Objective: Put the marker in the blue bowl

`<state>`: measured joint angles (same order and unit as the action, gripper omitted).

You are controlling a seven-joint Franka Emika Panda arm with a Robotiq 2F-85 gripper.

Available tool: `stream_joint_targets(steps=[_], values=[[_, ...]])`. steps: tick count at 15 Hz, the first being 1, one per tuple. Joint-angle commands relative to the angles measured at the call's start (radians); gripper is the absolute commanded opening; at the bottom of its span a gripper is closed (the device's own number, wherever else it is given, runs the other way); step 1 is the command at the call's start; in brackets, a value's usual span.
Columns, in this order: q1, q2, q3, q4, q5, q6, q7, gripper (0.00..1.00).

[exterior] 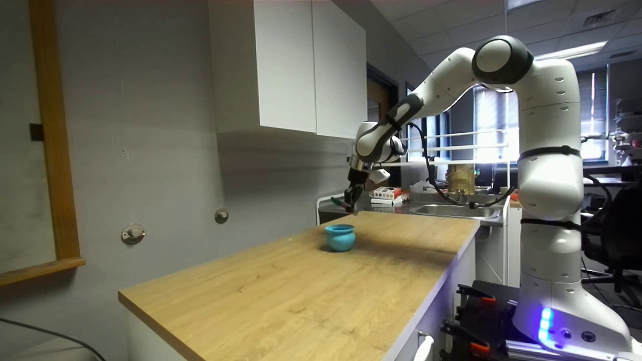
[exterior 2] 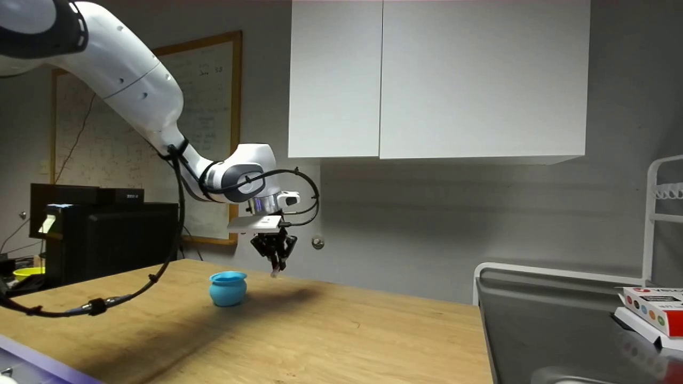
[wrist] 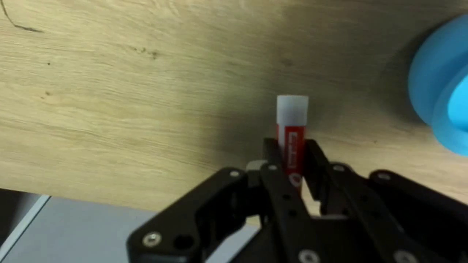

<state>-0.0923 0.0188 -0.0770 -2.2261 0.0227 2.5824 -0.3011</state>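
My gripper (wrist: 291, 148) is shut on the marker (wrist: 292, 113) in the wrist view. The marker is slim, with a red and white barrel and a white end that points away from the fingers. Its lower part is hidden by the fingers. The teal-blue bowl (wrist: 426, 80) is at the right edge of the wrist view, partly cut off, apart from the marker. In both exterior views the bowl (exterior: 340, 238) (exterior 2: 228, 289) stands upright on the countertop. The gripper (exterior: 351, 203) (exterior 2: 276, 261) is above the countertop, beside the bowl and higher than its rim.
The wooden countertop (exterior: 281, 291) (exterior 2: 373, 336) runs along the wall. White cabinets (exterior: 286, 65) (exterior 2: 480, 80) hang above it. A metal sink (exterior: 454, 211) and a white and red box (exterior: 386, 193) (exterior 2: 653, 309) lie past the countertop's end. Cables hang from the arm.
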Motion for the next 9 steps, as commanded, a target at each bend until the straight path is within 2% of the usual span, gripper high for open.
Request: stream_joint_targets(steps=[1, 9], values=[[0.025, -0.033, 0.02, -0.043, 0.031, 0.073, 0.082, 0.09], [0.069, -0.129, 0.055, -0.109, -0.019, 0.144, 0.232, 0.09]])
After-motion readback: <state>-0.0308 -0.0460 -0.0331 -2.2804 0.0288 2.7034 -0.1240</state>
